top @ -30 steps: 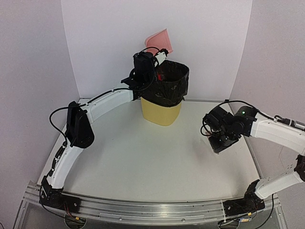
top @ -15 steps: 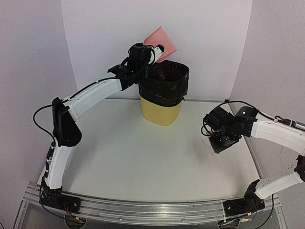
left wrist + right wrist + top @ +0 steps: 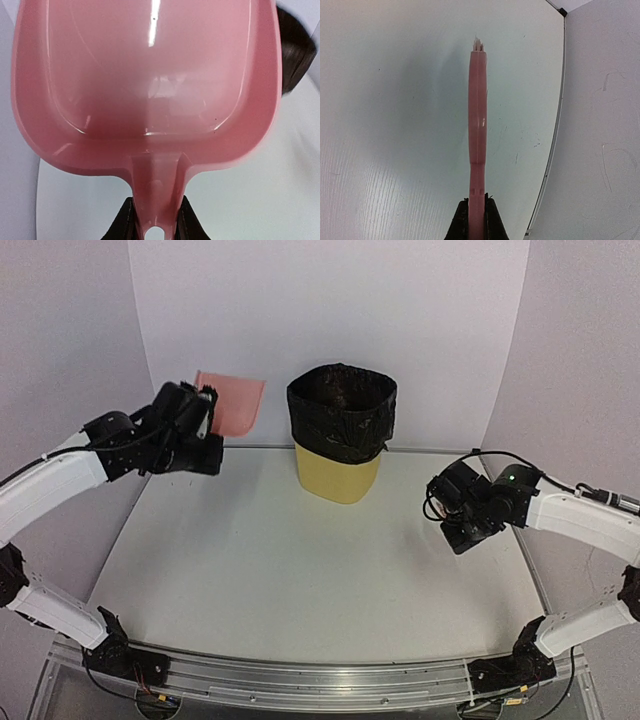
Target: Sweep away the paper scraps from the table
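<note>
My left gripper (image 3: 207, 412) is shut on the handle of the pink dustpan (image 3: 231, 404) and holds it in the air at the back left, left of the bin. In the left wrist view the dustpan (image 3: 150, 75) is empty, with its handle between my fingers (image 3: 125, 222). My right gripper (image 3: 463, 533) hangs over the right side of the table (image 3: 300, 560), shut on the pink brush (image 3: 477, 115), which points away over bare tabletop (image 3: 395, 100). No paper scraps show in any view.
A yellow bin with a black liner (image 3: 341, 425) stands at the back middle; its dark liner also shows in the left wrist view (image 3: 295, 55). White walls close the back and sides. The table's right edge (image 3: 555, 125) lies close to the brush.
My left arm has swung the dustpan from over the bin's rim away to the left and lower. The right arm has barely moved.
</note>
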Controlling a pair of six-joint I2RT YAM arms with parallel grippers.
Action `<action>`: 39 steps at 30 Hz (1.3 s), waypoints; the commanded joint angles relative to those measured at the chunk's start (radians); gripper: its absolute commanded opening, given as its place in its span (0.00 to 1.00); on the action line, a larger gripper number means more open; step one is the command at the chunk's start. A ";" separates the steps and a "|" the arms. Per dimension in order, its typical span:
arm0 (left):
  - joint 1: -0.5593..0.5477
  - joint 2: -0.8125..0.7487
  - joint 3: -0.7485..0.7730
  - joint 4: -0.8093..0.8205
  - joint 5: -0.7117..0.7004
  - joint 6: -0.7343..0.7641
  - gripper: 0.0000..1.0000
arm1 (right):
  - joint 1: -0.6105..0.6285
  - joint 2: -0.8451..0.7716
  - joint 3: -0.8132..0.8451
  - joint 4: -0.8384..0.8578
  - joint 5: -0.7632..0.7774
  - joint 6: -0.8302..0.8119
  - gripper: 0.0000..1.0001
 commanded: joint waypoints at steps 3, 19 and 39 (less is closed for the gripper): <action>0.011 -0.094 -0.451 -0.149 0.109 -0.472 0.02 | -0.009 -0.031 -0.126 0.275 -0.058 -0.306 0.00; 0.016 -0.039 -0.825 0.100 0.322 -0.651 0.02 | 0.118 0.039 -0.143 0.518 -0.100 -0.453 0.00; 0.013 0.092 -0.669 0.058 0.379 -0.536 0.47 | 0.239 0.105 -0.025 0.517 -0.143 -0.353 0.00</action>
